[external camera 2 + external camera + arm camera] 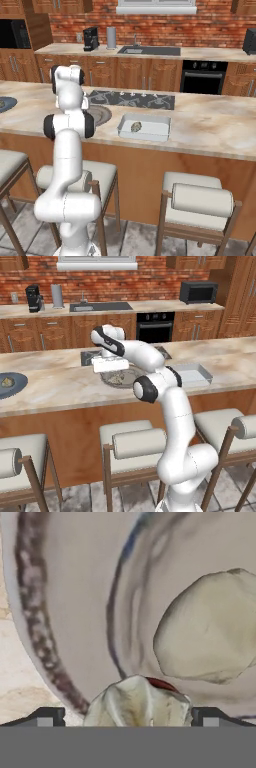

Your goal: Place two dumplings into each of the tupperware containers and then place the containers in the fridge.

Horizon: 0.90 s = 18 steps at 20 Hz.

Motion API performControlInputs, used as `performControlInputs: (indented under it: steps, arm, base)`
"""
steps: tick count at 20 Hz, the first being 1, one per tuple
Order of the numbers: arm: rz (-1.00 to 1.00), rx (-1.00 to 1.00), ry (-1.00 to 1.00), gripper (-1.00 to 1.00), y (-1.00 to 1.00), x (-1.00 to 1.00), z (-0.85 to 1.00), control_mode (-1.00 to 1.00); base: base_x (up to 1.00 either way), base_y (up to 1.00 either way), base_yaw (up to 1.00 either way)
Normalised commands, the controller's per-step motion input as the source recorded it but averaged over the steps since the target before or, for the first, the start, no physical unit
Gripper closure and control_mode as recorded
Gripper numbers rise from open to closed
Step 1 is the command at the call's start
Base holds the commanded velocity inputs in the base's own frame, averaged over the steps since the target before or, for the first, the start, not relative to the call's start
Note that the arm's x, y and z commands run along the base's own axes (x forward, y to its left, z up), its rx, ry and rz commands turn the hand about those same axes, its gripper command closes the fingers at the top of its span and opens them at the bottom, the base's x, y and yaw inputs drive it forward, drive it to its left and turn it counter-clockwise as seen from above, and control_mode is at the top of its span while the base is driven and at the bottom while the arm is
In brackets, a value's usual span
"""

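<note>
My gripper [127,717] is open and hangs low over a round grey plate [131,376] on the island counter. One pale crinkled dumpling [136,704] lies between the spread fingertips [47,717]; whether they touch it I cannot tell. A second dumpling [210,627] rests on the plate [75,602] just beyond. To the right stands a shallow pale tupperware container [192,375], also seen as the container [150,134] with one dumpling [136,126] inside it. The fridge is out of view.
Another dark round plate [15,387] with a small lump on it sits at the counter's left end. A black cooktop [132,99] lies behind the grey plate. Padded stools [132,443] line the near side of the island.
</note>
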Motion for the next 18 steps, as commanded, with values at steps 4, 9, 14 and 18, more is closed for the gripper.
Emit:
performControlInputs:
  steps: [4,9,14,18]
  arm:
    - [-0.04,0.0,-0.05,-1.0,-0.21,-0.01,0.0,-1.0]
    - [0.0,0.0,-0.12,-1.0,-0.15,-0.33,0.0,-1.0]
    - [0.0,0.01,-0.28,-1.0,-0.05,-0.55,0.0,-1.0]
    - [-0.01,0.08,-0.19,-1.0,-0.26,-0.44,-0.06,-1.0]
  base:
    - [0.0,0.0,0.0]
    - [0.0,0.0,0.0]
    - [0.0,0.0,0.0]
    - [0.0,0.0,0.0]
